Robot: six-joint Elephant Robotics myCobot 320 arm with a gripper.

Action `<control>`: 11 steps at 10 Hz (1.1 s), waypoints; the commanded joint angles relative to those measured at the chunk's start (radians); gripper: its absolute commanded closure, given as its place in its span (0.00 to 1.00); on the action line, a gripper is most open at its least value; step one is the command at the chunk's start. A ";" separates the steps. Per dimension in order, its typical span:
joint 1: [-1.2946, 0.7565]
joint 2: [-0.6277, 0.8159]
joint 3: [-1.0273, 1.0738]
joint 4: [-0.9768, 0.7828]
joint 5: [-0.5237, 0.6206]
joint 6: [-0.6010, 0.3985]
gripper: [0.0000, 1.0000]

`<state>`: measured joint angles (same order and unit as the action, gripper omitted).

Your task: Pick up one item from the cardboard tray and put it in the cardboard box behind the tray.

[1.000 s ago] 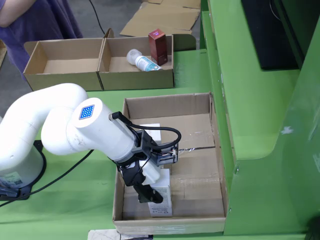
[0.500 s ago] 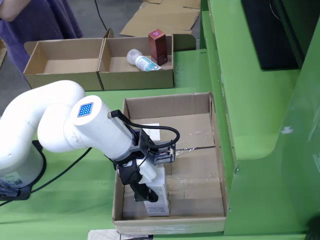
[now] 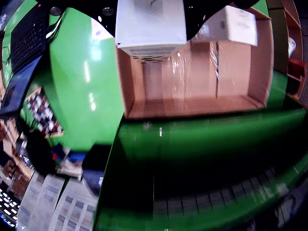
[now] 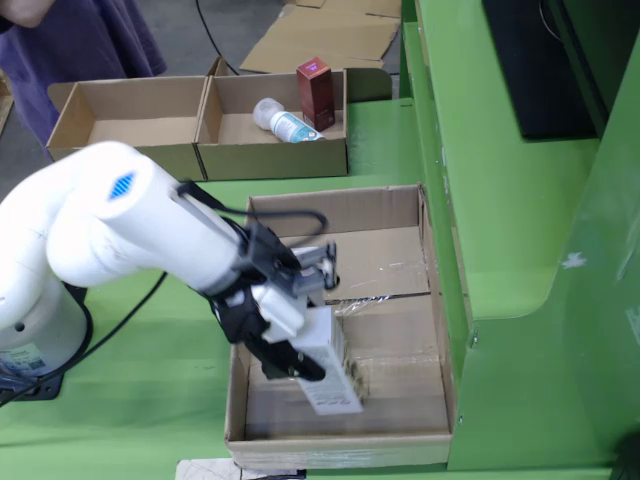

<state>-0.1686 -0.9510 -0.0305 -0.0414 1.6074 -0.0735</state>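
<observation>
Fingers of the black gripper (image 4: 290,350) are clamped on a tall white rectangular carton (image 4: 330,372), held tilted and clear of the floor of the shallow brown cardboard tray (image 4: 425,330). A second white carton (image 3: 231,24) lies in the tray, at one o'clock in the wrist view. Farther, toward twelve o'clock in the fixed view, an open brown cardboard box (image 4: 330,155) contains a dark red upright carton (image 4: 316,93) and a white bottle (image 4: 283,122) lying on its side.

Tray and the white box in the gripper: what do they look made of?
The tray looks like brown corrugated cardboard, matte, its floor seam covered by glossy clear tape that glints. The white box held in the gripper looks like thin printed paperboard with crisp folded edges; its finish is unclear.
</observation>
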 commanded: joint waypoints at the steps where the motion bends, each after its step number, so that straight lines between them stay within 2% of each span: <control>1: 0.005 0.127 0.031 0.109 -0.030 0.027 1.00; 2: 0.005 0.127 0.031 0.109 -0.030 0.027 1.00; 3: 0.015 0.132 0.031 0.192 -0.074 0.033 1.00; 4: 0.049 0.101 0.031 0.403 -0.257 0.025 1.00; 5: 0.049 0.101 0.031 0.403 -0.257 0.025 1.00; 6: 0.104 0.068 0.031 0.535 -0.522 -0.030 1.00; 7: 0.131 0.080 0.031 0.553 -0.643 -0.055 1.00; 8: 0.140 0.131 0.031 0.553 -0.650 -0.042 1.00; 9: 0.132 0.168 0.031 0.505 -0.460 -0.011 1.00; 10: 0.132 0.179 0.031 0.477 -0.402 0.000 1.00; 11: 0.120 0.203 0.031 0.401 -0.281 0.021 1.00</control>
<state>-0.0429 -0.8421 -0.0290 0.4662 1.1381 -0.0888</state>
